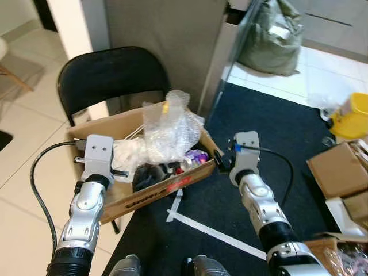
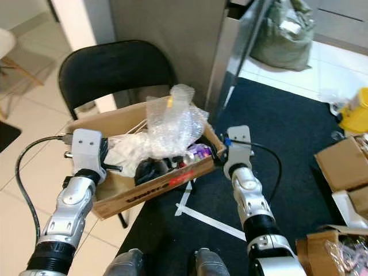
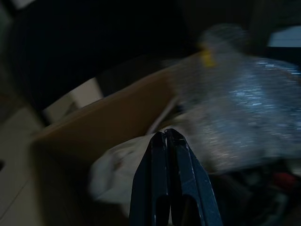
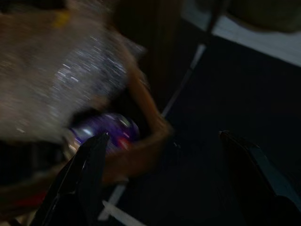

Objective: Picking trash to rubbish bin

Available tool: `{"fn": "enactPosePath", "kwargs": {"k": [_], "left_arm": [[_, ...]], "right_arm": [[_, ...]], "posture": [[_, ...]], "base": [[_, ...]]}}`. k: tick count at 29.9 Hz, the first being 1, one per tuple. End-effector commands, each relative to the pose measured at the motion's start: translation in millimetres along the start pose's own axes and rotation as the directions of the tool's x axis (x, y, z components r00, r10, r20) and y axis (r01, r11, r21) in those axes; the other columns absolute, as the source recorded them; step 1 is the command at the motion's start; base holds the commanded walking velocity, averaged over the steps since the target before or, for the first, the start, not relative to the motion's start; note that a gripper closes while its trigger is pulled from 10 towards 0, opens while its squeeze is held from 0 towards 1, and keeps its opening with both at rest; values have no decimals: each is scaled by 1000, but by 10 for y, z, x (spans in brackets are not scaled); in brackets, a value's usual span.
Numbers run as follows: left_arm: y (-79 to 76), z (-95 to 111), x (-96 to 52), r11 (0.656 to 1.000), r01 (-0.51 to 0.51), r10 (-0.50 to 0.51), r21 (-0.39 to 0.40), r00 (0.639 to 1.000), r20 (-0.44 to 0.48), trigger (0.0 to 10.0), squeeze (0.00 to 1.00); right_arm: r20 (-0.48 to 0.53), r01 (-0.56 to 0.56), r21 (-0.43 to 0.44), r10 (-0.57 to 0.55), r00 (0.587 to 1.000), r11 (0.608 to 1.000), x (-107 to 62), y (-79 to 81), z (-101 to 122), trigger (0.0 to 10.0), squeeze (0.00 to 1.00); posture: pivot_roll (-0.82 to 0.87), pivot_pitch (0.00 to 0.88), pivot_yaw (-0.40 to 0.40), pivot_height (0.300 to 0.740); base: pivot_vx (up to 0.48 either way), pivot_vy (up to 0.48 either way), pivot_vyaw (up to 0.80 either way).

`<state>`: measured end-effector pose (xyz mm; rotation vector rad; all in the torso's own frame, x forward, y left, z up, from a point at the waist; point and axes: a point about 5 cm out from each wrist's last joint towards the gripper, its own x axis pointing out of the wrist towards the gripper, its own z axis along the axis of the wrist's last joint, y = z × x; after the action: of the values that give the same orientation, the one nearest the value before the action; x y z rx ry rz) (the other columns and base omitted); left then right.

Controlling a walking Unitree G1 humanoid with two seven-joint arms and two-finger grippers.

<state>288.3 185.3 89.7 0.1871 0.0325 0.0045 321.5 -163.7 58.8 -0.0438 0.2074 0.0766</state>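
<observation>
A cardboard box (image 1: 150, 194) sits on the seat of a black folding chair (image 1: 109, 75) and serves as the receptacle; it is already loaded with trash. On top lies a large wad of clear bubble wrap (image 1: 169, 127) with a yellow patch near its upper edge. Below it sit crumpled white paper (image 1: 129, 152), a dark object at the front wall, and a purple wrapper (image 1: 197, 155) in the corner nearest the right arm.

The left gripper (image 3: 165, 141) is over the box's left end — its two black fingers are pressed together, nothing between them, pointing at the white paper and bubble wrap.

The right gripper (image 4: 162, 141) is just outside the box's right corner, above the dark carpet (image 1: 270, 132). Its fingers (image 4: 87, 169) are spread wide apart and hold nothing; the purple wrapper and the box corner lie ahead of them.

White tape (image 1: 207, 227) marks the carpet below the box. More cardboard boxes (image 1: 339, 169) stand to the right — a yellow container (image 1: 353, 115) beyond them, and a grey-green bag (image 1: 273, 37) at the far wall.
</observation>
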Motion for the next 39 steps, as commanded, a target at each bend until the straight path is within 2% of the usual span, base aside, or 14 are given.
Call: {"fn": "enactPosePath", "kwargs": {"k": [1,39], "left_arm": [[-22,-54,-23,1000,17,-17,10,999,-27,10000,0],[7,-33,11,998,43,-41,47,999,-29,10000,0]], "right_arm": [[-41,14,10,-13,999,1000,-28,-33,-85,10000,0],[-59,69,84,-64,996,994,-64,1,-148,10000,0]], "posture": [[67,67,-71,740],[78,50,-39,740]], "base": [[0,0,-600],[0,0,-732]]}}
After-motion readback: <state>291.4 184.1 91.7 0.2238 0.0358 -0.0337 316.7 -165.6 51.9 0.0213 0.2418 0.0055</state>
